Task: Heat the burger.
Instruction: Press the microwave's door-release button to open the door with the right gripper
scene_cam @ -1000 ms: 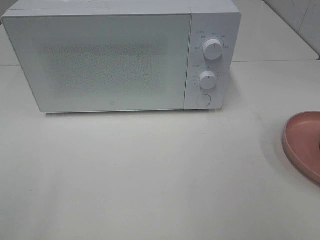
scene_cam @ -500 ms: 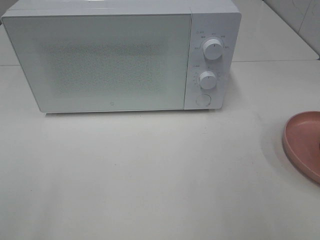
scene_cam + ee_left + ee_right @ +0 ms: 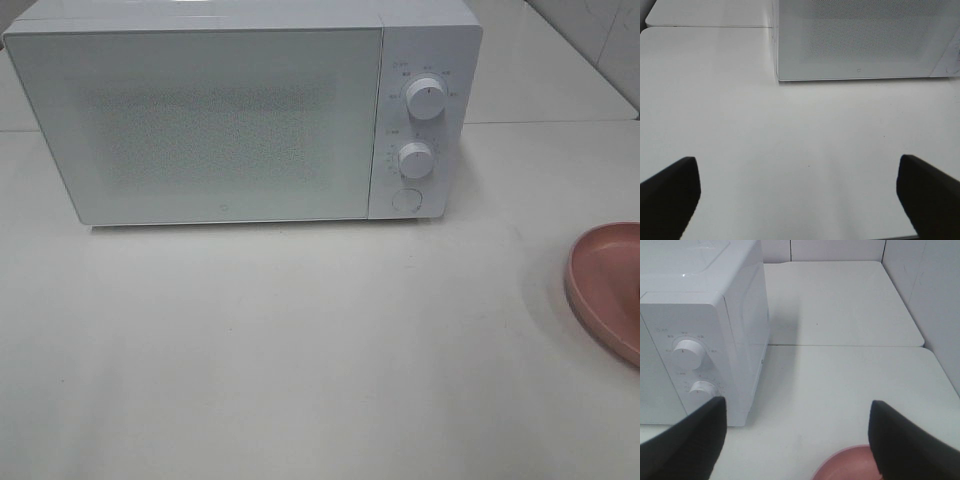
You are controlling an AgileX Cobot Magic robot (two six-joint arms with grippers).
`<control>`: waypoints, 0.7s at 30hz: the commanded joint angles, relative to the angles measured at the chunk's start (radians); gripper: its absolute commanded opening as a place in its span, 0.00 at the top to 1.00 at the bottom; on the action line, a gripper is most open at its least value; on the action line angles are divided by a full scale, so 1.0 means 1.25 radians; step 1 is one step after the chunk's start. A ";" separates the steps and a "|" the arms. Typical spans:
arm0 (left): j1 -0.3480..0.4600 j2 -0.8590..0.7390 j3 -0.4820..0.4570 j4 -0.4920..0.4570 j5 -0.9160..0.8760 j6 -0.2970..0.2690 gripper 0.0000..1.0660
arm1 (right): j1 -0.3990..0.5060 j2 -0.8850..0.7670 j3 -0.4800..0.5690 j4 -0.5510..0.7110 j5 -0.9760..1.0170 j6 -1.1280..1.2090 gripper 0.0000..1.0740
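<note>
- A matte off-white surface [image 3: 300,350] is seen, with a boxy white microwave [image 3: 220,120], door shut, in the upper left of the high frame.
- A smooth, round pink plate [image 3: 610,285] is cut off at the right edge.
- The burger is shown in no view, so its place cannot be told.
- It is judged soft and layered, best gripped lightly across the bun.
- The left hand [image 3: 797,170] and right hand [image 3: 797,405] are spread and empty.

One microwave [image 3: 220,120], two knobs [image 3: 426,100], one pink plate [image 3: 610,285]
</note>
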 commanded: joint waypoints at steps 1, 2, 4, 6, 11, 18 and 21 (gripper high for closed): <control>-0.002 -0.011 0.001 -0.009 -0.005 0.002 0.06 | -0.003 0.029 0.001 -0.023 -0.070 0.007 0.30; -0.002 -0.011 0.001 -0.009 -0.005 0.002 0.06 | -0.003 0.042 0.001 -0.029 -0.087 0.007 0.30; -0.002 -0.011 0.001 -0.009 -0.005 0.002 0.06 | -0.003 0.070 0.002 -0.044 -0.129 0.006 0.30; -0.002 -0.011 0.001 -0.009 -0.005 0.002 0.06 | -0.003 0.094 0.014 -0.052 -0.187 0.006 0.30; -0.002 -0.011 0.001 -0.009 -0.005 0.002 0.06 | -0.003 0.155 0.080 -0.038 -0.414 0.000 0.30; -0.002 -0.011 0.001 -0.009 -0.005 0.002 0.06 | -0.003 0.173 0.134 0.057 -0.525 -0.071 0.30; -0.002 -0.011 0.001 -0.009 -0.005 0.002 0.06 | 0.007 0.191 0.177 0.114 -0.608 -0.102 0.30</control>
